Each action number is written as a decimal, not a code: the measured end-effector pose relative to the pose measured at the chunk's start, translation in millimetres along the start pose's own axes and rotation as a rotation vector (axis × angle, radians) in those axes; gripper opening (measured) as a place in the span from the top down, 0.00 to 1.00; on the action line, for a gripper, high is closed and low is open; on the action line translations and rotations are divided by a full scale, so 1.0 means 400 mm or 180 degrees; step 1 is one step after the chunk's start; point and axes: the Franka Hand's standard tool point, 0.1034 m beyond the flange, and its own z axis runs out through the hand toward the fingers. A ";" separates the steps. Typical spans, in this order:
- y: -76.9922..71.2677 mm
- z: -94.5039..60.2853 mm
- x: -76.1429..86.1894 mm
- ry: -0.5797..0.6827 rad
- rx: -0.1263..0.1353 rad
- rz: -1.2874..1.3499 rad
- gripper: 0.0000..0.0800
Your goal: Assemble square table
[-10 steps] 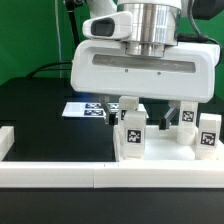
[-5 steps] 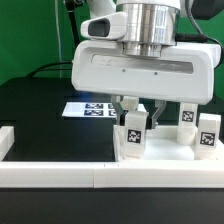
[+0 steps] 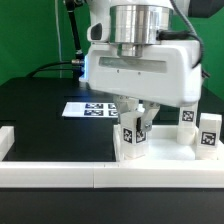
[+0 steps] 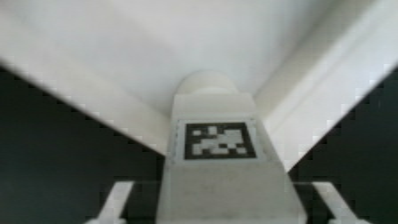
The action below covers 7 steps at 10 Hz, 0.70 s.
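one leg seemingly clamped by pincer.

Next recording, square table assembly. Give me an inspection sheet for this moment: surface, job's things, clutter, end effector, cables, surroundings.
Surface: black table top, white border rails along the near edge.
Job's things: one white tagged leg stands upright under the arm; two more legs stand at the exterior view's right. The square top lies flat beneath the legs.
Clutter: nothing seen; only the marker board lies flat behind.
End effector: the end effector is closed on the upright leg, a finger on each side of it in the wrist view.
Cables: a dark cable hangs behind the arm.
Surroundings: green backdrop.
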 end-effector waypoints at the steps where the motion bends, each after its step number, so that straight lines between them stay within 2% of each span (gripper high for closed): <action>1: 0.001 -0.001 0.002 -0.0092 0.0011 0.0533 0.64; 2: 0.004 0.000 0.002 -0.0142 0.0039 0.0878 0.64; 5: 0.004 0.000 0.001 -0.0163 0.0013 0.1693 0.64; 7: 0.004 0.000 0.000 -0.0161 0.0009 0.1804 0.64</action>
